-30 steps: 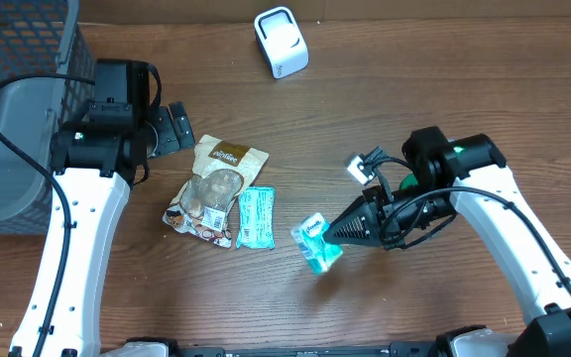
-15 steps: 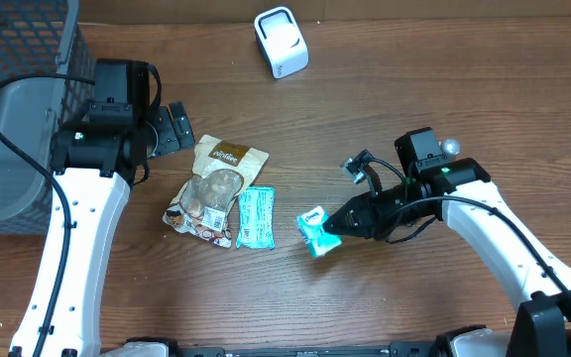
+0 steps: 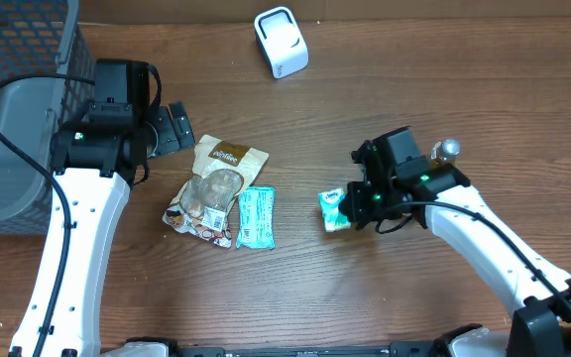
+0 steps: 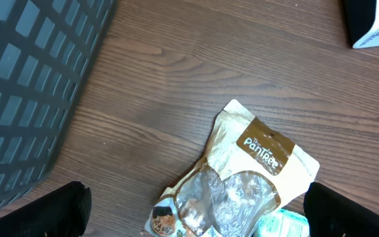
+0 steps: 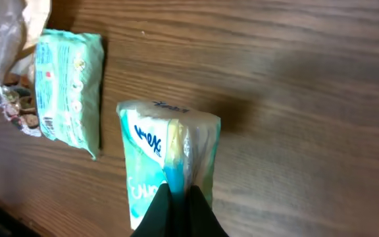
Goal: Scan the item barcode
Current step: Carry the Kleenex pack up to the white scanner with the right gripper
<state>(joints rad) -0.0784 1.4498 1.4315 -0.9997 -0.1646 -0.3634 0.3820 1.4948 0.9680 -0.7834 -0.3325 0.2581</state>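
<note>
Tissue pack (image 3: pixel 334 210), green and white, is pinched by one end in the clenched right jaws. It sits right of the middle of the tabletop (image 3: pixel 434 79), well apart from the white scanner (image 3: pixel 281 42) at the far edge. To its left a green packet (image 3: pixel 256 216) and a snack pouch (image 3: pixel 214 188) lie side by side. The left jaws stand released, wide apart, just beyond the pouch's far-left corner, beside the dark basket (image 3: pixel 8 59).

On the snack pouch (image 4: pixel 242 178), nearer the left edge of the table (image 3: pixel 444 89): "Pantree", white on brown. On the green-and-white packet (image 5: pixel 166 158): only "nex" legible. Other print too small.
</note>
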